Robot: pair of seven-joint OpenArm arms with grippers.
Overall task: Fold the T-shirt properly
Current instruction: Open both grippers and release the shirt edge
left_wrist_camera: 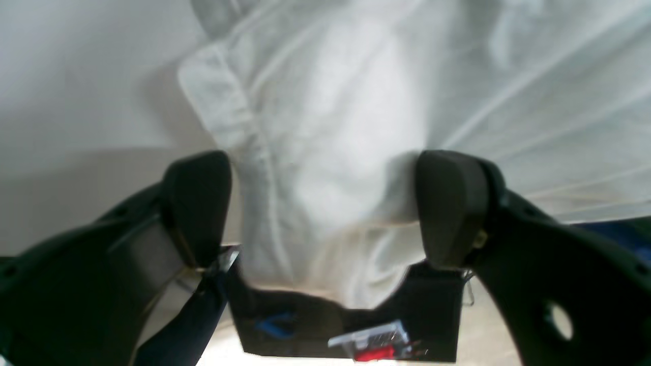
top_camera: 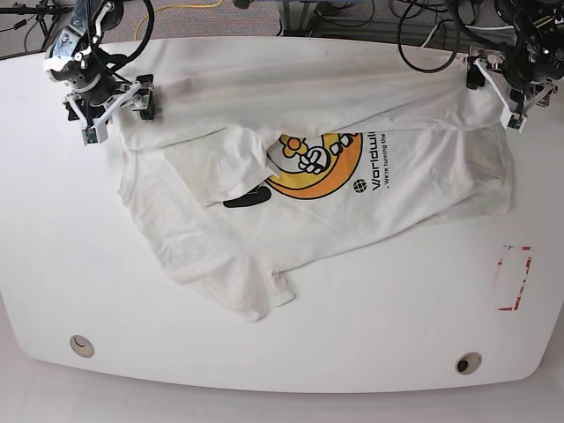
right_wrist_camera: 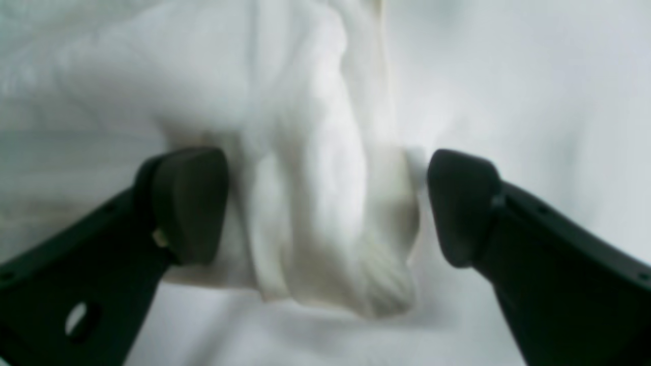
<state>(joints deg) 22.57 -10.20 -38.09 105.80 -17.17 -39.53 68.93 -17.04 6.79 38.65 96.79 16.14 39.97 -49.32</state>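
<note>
Going left to right in the base view: your right gripper (top_camera: 113, 107) sits at the table's (top_camera: 53, 264) far-left corner, on the shirt's (top_camera: 264, 238) edge. In its wrist view the jaws stand wide, pads (right_wrist_camera: 190, 203) either side of a bunched ridge of shirt (right_wrist_camera: 315, 203); neither pad visibly presses it, so no grip there.

The shirt lies spread across the table's middle, wrinkled, a folded-over band along the far edge, one sleeve toward the near left. The print (top_camera: 313, 163) shows partly, a cloth flap over its left part.

Your left gripper (top_camera: 504, 95) is at the far-right corner, on the shirt's other end. Jaws wide too; a fold of shirt (left_wrist_camera: 330, 168) sits between the pads (left_wrist_camera: 450, 208), loose.

Red-outlined mark (top_camera: 513, 278) on the table near the right edge, apart from the shirt.
</note>
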